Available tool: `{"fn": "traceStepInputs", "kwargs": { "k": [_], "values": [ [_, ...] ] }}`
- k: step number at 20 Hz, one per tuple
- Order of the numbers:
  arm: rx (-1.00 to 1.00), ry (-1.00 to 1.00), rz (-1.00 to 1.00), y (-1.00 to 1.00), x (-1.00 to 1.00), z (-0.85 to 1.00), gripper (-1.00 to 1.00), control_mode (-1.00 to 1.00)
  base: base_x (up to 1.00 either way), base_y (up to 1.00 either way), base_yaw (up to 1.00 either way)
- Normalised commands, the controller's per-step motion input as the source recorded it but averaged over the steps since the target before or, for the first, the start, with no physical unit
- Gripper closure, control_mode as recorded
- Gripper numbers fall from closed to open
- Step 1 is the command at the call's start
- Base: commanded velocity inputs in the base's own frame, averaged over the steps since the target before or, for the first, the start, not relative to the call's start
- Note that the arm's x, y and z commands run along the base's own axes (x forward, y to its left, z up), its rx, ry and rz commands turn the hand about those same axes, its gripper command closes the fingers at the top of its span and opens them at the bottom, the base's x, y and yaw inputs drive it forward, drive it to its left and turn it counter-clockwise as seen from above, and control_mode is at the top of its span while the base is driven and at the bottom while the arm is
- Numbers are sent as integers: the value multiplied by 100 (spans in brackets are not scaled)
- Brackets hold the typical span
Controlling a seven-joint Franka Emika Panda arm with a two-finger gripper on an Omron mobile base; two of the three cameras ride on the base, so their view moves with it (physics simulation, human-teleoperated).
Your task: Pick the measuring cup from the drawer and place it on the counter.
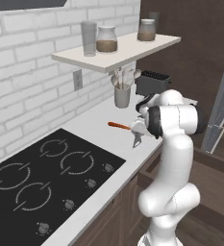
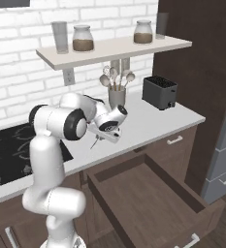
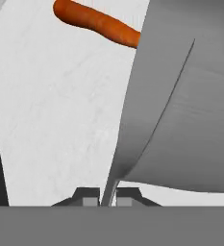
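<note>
In the hand view the grey metal measuring cup (image 3: 180, 105) looms large on the right. Its thin flat handle runs down between my fingertips (image 3: 89, 202). My gripper (image 3: 107, 201) is shut on that handle. It holds the cup low over the pale counter (image 3: 60, 120), close to the counter's front edge; whether the cup touches the surface I cannot tell. From the left base the gripper (image 1: 136, 139) hangs just right of a thin orange-red stick (image 1: 118, 126). From the right base the gripper (image 2: 97, 138) sits above the counter, behind the dark brown drawer (image 2: 104, 203), which stands pulled open.
The black cooktop (image 1: 51, 178) lies to the left on the counter (image 1: 99, 120). A grey cylinder of white spoons (image 2: 116, 94) and a dark toaster (image 2: 159, 92) stand at the back. A wall shelf (image 2: 109, 48) with jars hangs above. The orange-red stick (image 3: 96, 21) lies just beyond the cup.
</note>
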Motion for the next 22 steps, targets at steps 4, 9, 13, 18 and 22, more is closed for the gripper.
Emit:
{"fn": "traceStepInputs", "kwargs": {
  "k": [4,9,13,18,22],
  "values": [
    [0,4,0,1,48,-54,100,-100,0,0,0],
    [0,2,-3,12,41,-19,-100,-100,0,0,0],
    [0,1,0,0,-5,3,-100,-100,0,0,0],
    [1,0,-2,-24,-39,35,-100,-100,0,0,0],
    [1,-4,-3,-32,-59,68,-100,-100,0,0,0]
  ]
}}
